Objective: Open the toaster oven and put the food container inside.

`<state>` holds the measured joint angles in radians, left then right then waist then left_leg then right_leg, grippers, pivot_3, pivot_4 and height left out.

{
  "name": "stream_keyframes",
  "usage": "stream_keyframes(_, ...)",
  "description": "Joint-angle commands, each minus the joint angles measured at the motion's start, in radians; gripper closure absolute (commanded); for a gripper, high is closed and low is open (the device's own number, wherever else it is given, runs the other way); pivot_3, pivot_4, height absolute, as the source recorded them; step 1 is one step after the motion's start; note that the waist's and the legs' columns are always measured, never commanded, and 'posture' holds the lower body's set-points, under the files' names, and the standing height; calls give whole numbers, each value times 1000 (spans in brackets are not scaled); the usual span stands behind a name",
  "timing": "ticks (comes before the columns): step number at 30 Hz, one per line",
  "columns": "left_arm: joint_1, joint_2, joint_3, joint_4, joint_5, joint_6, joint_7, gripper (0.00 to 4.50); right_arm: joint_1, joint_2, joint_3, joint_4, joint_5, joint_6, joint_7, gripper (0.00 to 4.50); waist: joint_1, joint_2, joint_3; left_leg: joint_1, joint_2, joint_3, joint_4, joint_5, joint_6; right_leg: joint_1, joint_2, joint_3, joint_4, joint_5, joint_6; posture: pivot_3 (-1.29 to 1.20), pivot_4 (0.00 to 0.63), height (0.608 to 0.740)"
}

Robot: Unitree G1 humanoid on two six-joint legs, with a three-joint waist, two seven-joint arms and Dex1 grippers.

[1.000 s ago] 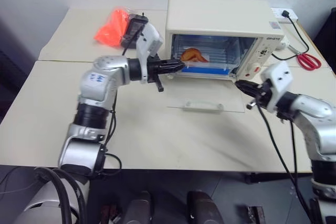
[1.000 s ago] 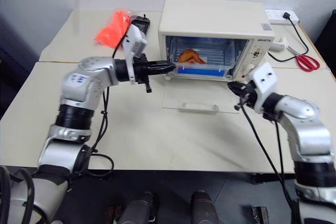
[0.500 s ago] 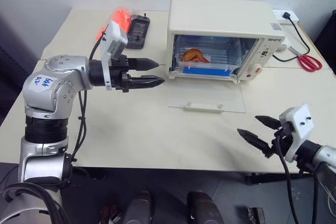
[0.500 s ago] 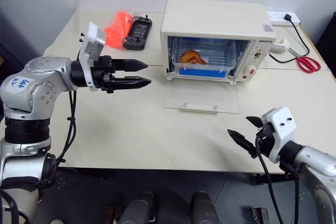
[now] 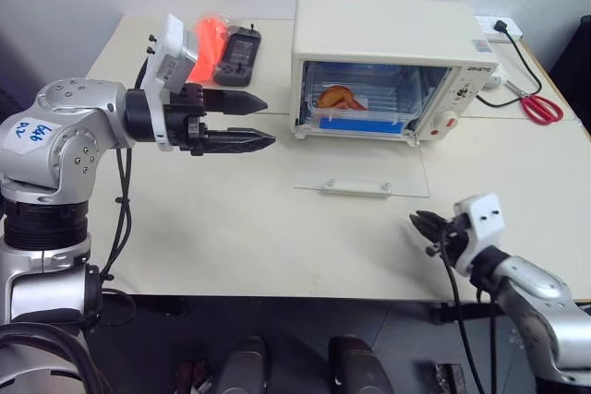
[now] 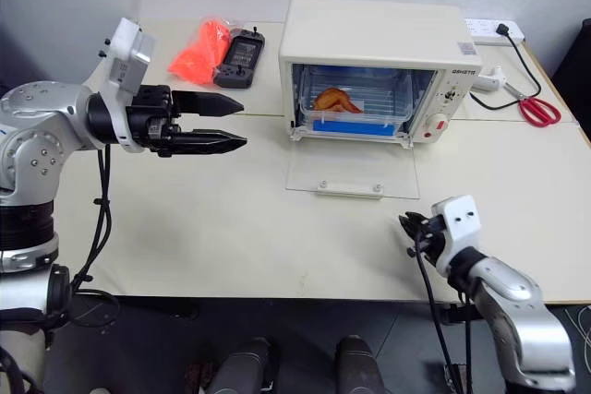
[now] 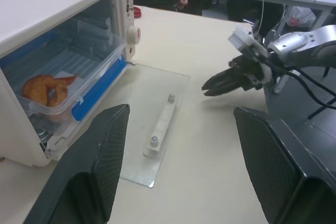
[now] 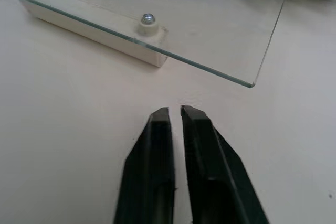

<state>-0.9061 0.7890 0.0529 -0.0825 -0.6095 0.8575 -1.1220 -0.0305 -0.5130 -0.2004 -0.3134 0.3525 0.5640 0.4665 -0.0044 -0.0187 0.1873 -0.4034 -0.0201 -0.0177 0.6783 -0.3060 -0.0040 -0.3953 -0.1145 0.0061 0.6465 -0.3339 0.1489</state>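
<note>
The cream toaster oven (image 5: 397, 34) stands at the back of the table. Its glass door (image 5: 363, 168) lies flat and open, with the bar handle (image 5: 355, 187) facing down. The clear food container (image 5: 355, 103) with a blue clip bar and orange food sits inside on the rack, also in the left wrist view (image 7: 58, 90). My left gripper (image 5: 268, 121) hovers open and empty to the left of the oven, pointing toward it. My right gripper (image 5: 417, 223) is low near the table's front right, shut and empty, just short of the door's corner (image 8: 252, 82).
A bright orange bag (image 5: 208, 34) and a black handheld device (image 5: 238, 46) lie at the back left of the oven. Red scissors (image 5: 540, 106), a power strip (image 5: 499, 25) and its black cable sit to the oven's right. The table's front edge runs just below my right gripper.
My left gripper pulled back leftward from the oven mouth and opened. My right arm dropped from beside the oven toward the table's front, opening on the way and shutting again.
</note>
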Motion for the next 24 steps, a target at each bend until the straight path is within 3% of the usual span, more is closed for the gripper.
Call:
stream_keyframes(1, -18, 24, 16, -21, -3, -30, -11, 1125, -54, 17, 15, 77, -34, -59, -12, 4127, 1, 0, 0, 0, 0, 0, 0, 0, 0, 0, 0, 0, 0, 0, 0, 0, 150, 740)
stream_keyframes(12, -6, 24, 19, -30, -6, -39, 7, 1125, -213, 4, -5, 133, -33, -130, 3, 4127, 0, 0, 0, 0, 0, 0, 0, 0, 0, 0, 0, 0, 0, 0, 0, 0, 150, 740)
stream_keyframes(20, -10, 12, 15, -11, -4, -48, 15, 1125, -509, -14, -20, 324, -53, -172, -7, 4127, -20, 0, 0, 0, 1, 0, -1, 0, -1, -1, 0, 0, 1, 0, 0, 0, 150, 740)
stream_keyframes(24, -6, 8, 18, 8, 4, -60, 26, 1125, -562, -37, -18, 367, -51, -173, 32, 4127, -20, 0, 0, 0, 1, -1, -3, 1, -1, -1, -1, -1, 1, 0, 0, 0, 150, 740)
